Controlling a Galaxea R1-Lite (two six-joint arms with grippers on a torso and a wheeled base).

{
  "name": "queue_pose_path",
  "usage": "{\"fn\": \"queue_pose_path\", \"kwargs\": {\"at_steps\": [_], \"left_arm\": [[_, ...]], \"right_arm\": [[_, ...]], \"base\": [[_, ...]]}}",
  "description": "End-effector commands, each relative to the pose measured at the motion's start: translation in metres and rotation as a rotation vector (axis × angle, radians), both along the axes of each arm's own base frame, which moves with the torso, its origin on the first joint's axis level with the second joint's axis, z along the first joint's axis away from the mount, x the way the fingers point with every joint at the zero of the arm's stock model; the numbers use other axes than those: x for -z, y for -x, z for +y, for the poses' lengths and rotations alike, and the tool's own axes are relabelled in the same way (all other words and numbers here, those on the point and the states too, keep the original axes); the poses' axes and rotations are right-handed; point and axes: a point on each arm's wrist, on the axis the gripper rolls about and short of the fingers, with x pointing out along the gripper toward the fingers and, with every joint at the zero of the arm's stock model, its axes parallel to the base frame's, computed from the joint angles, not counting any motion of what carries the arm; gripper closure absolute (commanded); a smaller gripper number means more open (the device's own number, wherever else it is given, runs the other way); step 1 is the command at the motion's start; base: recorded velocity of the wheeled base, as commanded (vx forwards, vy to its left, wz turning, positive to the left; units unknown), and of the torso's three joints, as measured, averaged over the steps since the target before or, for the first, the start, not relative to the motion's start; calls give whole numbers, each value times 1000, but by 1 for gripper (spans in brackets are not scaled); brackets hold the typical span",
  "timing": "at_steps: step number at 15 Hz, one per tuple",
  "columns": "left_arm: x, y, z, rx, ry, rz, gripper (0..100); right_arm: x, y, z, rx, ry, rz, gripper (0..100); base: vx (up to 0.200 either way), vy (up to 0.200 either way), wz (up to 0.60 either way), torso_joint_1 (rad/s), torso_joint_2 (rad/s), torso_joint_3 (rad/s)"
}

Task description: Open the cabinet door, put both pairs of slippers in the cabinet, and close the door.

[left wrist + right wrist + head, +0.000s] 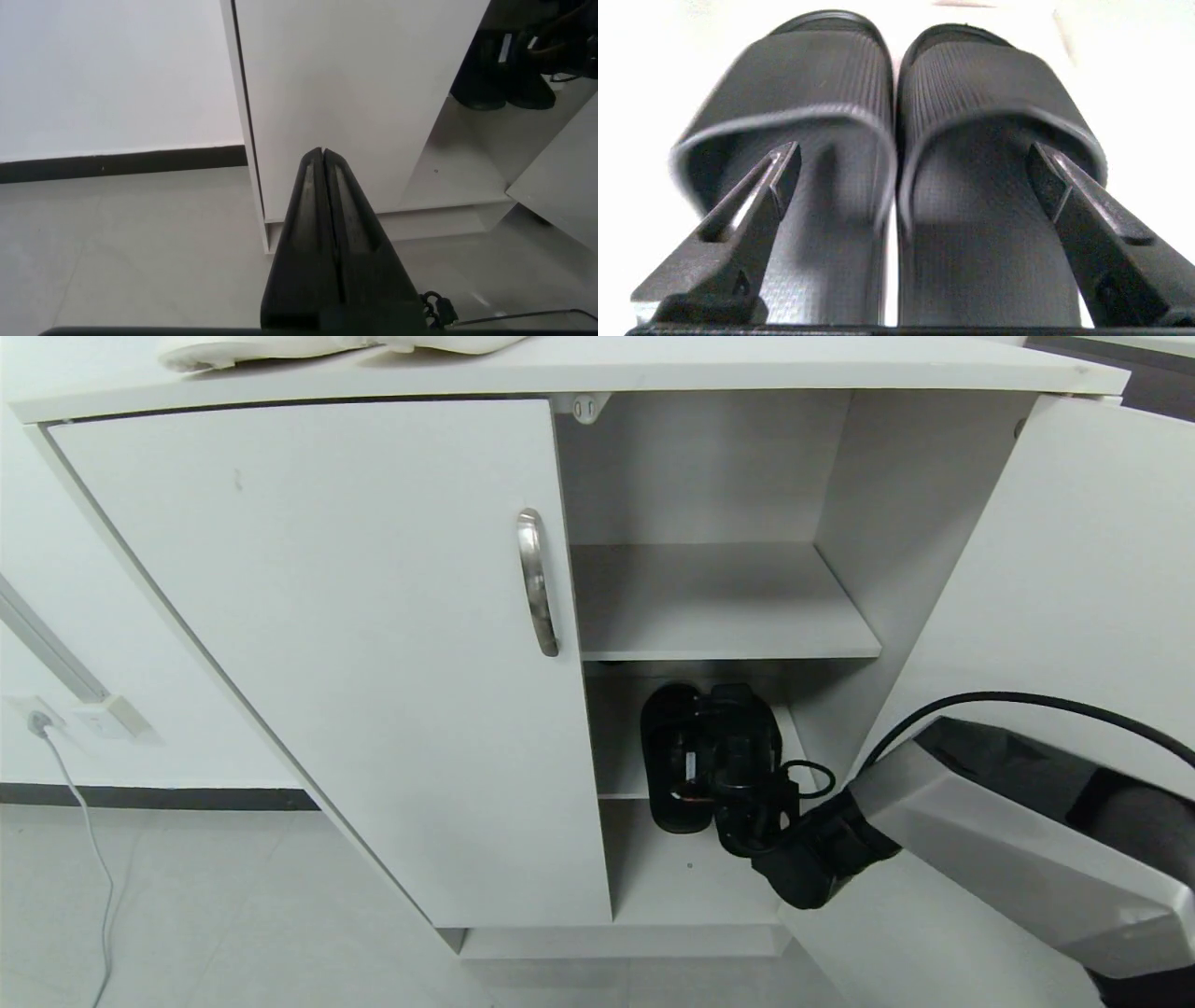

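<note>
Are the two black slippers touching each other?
Touching. The right wrist view shows one slipper and the other slipper with straps pressed together, no gap.

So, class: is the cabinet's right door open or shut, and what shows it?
Open. The right door stands angled outward, exposing the shelf and black slippers inside; the left door is shut.

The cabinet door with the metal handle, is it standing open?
No, the door with the metal handle sits closed flat against the front; it is the right door that is swung open.
</note>
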Motion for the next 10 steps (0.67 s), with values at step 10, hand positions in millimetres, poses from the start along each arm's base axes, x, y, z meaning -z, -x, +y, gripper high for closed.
{"fn": "queue_pose_path", "kwargs": {"at_steps": [10], "left_arm": [[0,0,0,-1,1,0,100]], "right_arm": [[-21,142,-25,-198,-20,-5,0]], "base": [[0,0,0,0,0,0]]}}
